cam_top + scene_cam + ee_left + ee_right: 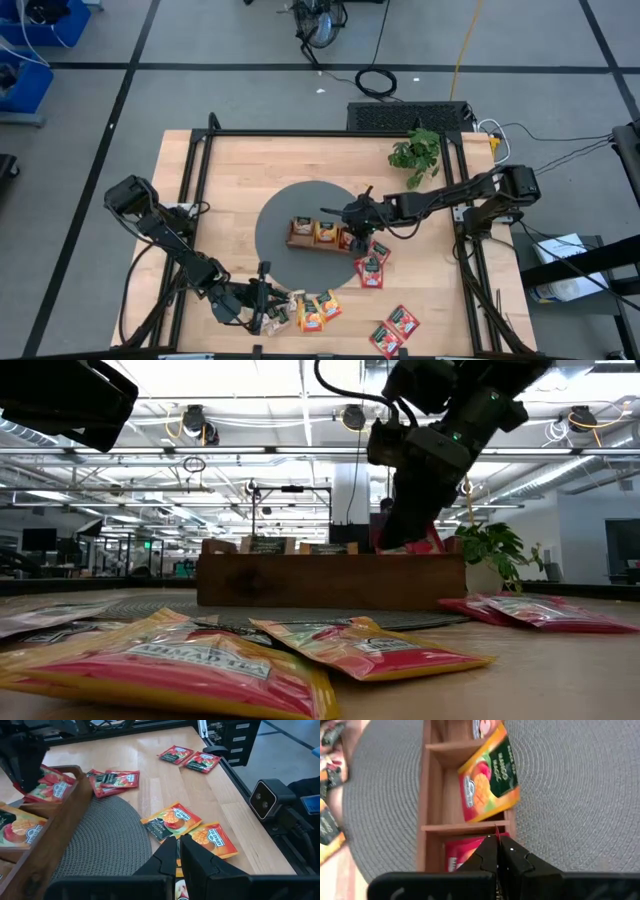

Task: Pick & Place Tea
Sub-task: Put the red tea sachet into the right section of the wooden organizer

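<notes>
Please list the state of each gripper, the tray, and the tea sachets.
Right gripper: shut on red sachet, at the tray's end compartment.
Left gripper: shut, near orange sachets.
Tray: on grey mat, sachets inside.
Loose red sachets: flat on table.

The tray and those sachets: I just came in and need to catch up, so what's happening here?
Two robot arms are sorting tea sachets into a wooden tray on a round grey mat. The right gripper is shut on a red sachet at the tray's end compartment. An orange sachet leans in the middle compartment. The left gripper hovers shut over the orange sachets near the table's front edge. More red sachets lie loose on the table.
</notes>
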Robot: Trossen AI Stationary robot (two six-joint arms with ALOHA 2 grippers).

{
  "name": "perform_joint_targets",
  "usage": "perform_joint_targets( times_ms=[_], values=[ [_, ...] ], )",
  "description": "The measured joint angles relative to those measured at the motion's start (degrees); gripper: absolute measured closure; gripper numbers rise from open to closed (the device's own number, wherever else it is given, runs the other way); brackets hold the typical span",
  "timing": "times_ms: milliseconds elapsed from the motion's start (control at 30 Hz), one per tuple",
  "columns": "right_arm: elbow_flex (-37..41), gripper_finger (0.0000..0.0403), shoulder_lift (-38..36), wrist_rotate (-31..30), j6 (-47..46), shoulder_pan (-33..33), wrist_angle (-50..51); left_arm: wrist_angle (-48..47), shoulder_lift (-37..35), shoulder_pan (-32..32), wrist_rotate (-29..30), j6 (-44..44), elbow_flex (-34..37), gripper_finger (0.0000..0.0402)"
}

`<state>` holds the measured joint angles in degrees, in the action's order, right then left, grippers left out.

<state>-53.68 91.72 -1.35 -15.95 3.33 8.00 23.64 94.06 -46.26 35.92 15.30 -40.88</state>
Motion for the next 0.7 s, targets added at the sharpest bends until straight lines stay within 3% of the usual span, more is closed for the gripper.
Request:
perform_joint_targets(
  times_ms=[433,700],
  values=[
    [1.34,0.0373,0.02,0.83,1.27,0.02,-5.59,0.0,0.0,0.11,0.0,-0.1,0.0,0.0371],
    [1.34,0.0303,0.02,2.65,0.07,0.02,-5.68,-0.01,0.0,0.11,0.01,0.08,-0.02,0.0371]
  ],
)
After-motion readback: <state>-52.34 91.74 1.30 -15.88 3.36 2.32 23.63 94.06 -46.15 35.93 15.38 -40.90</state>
